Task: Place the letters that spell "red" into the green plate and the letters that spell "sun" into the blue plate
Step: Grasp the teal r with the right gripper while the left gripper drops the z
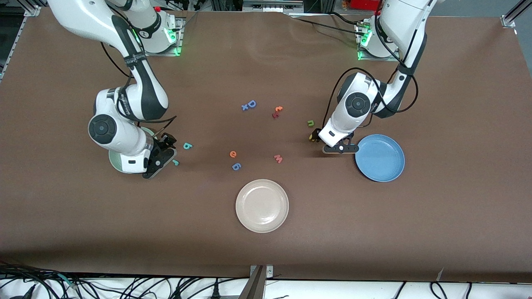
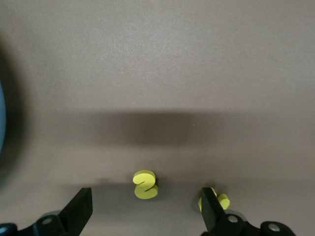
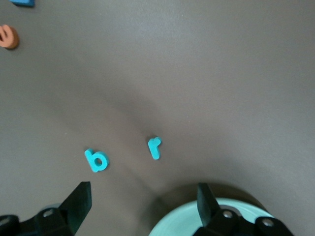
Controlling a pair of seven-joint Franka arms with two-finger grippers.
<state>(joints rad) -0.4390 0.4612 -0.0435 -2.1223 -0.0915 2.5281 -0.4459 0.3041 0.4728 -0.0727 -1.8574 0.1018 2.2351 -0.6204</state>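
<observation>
L gripper (image 2: pixel 146 212) wide open, empty, over matte yellow foam "s" (image 2: pixel 145 185). R gripper (image 3: pixel 143 202) wide open, empty, near teal "r" (image 3: pixel 154 147) & glossy round green plate (image 3: pixel 187 223).

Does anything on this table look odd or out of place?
Nothing is spilled or broken. The foam letters lie scattered on the table, none yet in a plate. The green plate sits mostly hidden under the right hand; the blue plate is empty.

Green plate (image 1: pixel 114 162) mostly hidden under the right arm's wrist; only a rim sliver showed. Second yellow letter (image 2: pixel 222 200) partly covered by a left claw finger (image 2: pixel 210 206). Blue plate (image 2: pixel 1 118) cut off at left wrist view's edge.
</observation>
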